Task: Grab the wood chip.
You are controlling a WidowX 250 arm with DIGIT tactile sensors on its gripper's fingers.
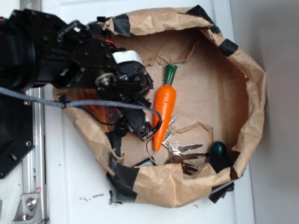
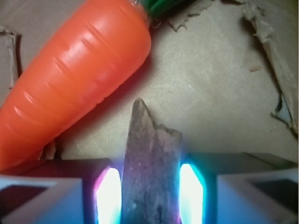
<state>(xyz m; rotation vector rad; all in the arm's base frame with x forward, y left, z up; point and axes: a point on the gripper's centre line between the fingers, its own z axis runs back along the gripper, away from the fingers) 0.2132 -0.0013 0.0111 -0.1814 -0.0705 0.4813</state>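
Brown paper-lined bin [image 1: 252,88], toy carrot [image 2: 70,79] toward its left side. Just right of the carrot in the wrist view, wood chip [image 2: 150,163] – long axis pointing straight out from the gripper [image 2: 150,193], squarely between both glowing pads [image 2: 108,196]. Gripper seemingly clenched on the chip – contact looks flush.

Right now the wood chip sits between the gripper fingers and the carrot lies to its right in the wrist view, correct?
Not quite. In the wrist view the wood chip is between the gripper fingers, but the carrot lies to its left, not its right.
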